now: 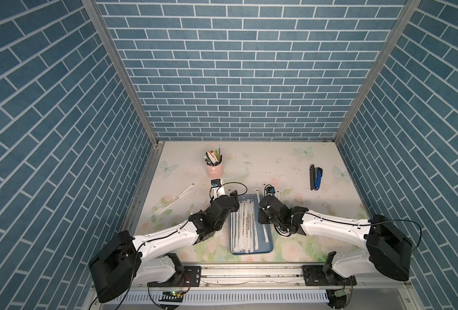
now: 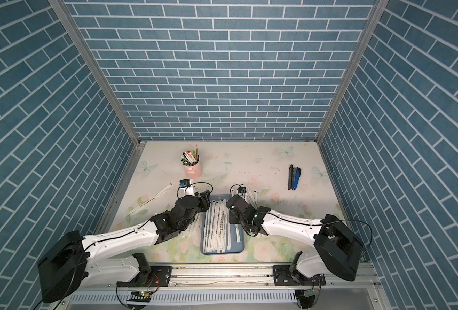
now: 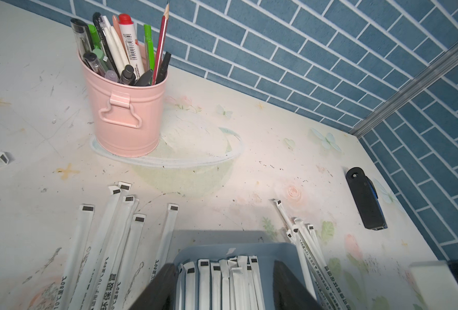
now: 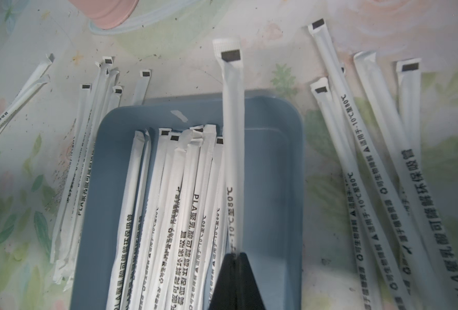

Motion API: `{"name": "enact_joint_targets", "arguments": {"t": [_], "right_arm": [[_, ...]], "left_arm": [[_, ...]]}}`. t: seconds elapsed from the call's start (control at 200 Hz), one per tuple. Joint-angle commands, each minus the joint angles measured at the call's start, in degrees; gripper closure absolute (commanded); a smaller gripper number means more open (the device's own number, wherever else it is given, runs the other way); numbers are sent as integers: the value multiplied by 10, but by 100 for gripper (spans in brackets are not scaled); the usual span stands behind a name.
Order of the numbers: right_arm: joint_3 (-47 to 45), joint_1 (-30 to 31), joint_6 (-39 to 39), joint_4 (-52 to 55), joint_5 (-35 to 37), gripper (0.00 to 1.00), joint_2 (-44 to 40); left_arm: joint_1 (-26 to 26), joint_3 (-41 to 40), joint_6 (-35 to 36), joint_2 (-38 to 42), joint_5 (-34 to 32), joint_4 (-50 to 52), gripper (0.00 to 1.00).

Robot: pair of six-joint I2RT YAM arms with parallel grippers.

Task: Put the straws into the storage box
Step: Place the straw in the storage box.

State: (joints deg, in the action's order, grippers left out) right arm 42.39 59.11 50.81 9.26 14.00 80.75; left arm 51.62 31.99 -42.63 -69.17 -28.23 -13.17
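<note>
Right gripper [image 4: 236, 259]: black jaws pinched on one long white paper-wrapped straw [image 4: 232, 128]; held lengthwise above shallow rectangular blue plastic storage box [image 4: 272, 188]
Left gripper [image 3: 224, 271]: jaws spread; over the box's far end
Straws in box [image 1: 245, 228]: bundle lying lengthwise, packed toward its left side
Loose straws [image 3: 110, 241]: groups on floral tabletop [image 1: 276, 166] just beside both long sides; pair of straws [image 1: 173, 200] well apart, toward left wall
</note>
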Motion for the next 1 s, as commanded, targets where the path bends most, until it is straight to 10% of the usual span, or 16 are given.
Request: {"name": "enact_joint_targets", "arguments": {"t": [0.0, 0.995], "right_arm": [[-2, 12, 44, -38, 25, 98, 33], [-8, 11, 95, -73, -27, 90, 99]], "left_arm": [[-3, -8, -5, 12, 0, 15, 39], [-2, -16, -9, 33, 9, 25, 39]]}}
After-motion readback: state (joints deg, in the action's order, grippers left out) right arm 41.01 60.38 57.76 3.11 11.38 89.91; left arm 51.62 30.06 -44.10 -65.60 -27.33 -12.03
